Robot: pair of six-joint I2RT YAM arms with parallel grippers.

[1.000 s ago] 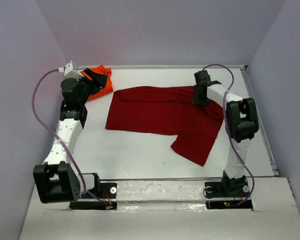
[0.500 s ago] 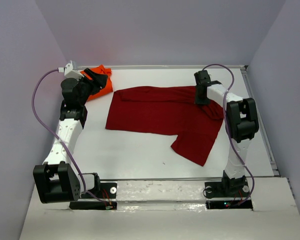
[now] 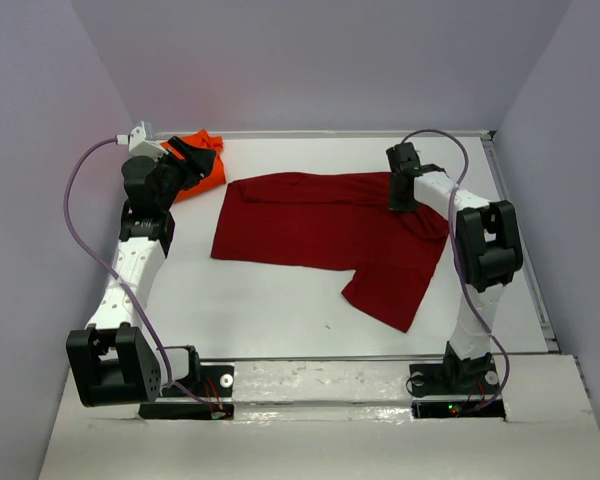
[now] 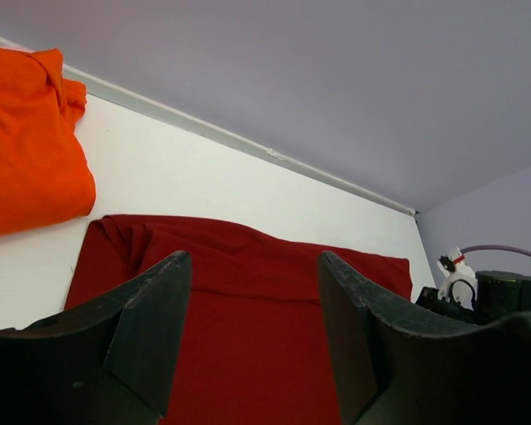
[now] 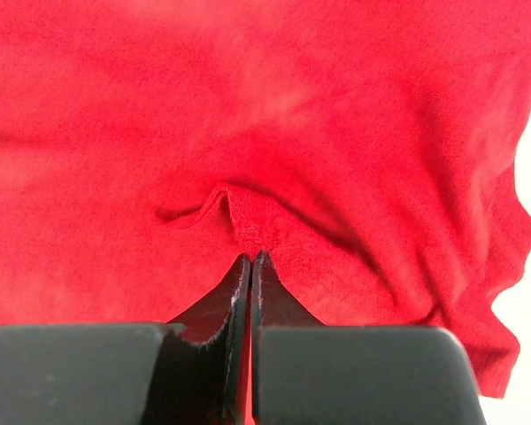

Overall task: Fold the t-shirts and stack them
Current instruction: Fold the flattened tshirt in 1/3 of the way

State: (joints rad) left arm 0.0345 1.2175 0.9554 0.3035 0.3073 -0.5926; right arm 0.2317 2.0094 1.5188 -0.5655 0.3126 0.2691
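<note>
On a white table (image 3: 280, 300) boxed by pale lilac walls (image 3: 310, 60), a red shirt (image 3: 320, 225) lies spread across the middle. Its far edge runs near the back rail (image 3: 350, 133) and one flap angles toward the near right. The right gripper (image 5: 250, 263) presses down at the far right part of that shirt, jaws clenched on a small raised pinch of red cloth; the wrist view shows a short ridge of fabric drawn up between the black fingertips. To the right of the pinch, the shirt's ragged edge gives way to a sliver of bare white.

An orange shirt (image 3: 202, 165) sits bunched in the far left corner, hard against the back rail. A narrow strip of table separates it from the red shirt's left edge, which is rolled over in a soft fold. The left gripper (image 4: 252, 301) hovers just beside the orange shirt, jaws parted and holding nothing, its fingers framing the red shirt beyond.

Bare table stretches in front of the red shirt all the way to the near edge where both arms are bolted. More bare surface lies along the left side beside the left arm, and in the far right corner behind the right arm. The right arm's elbow stands close to the side rail (image 3: 525, 250), to the right of the red shirt.
</note>
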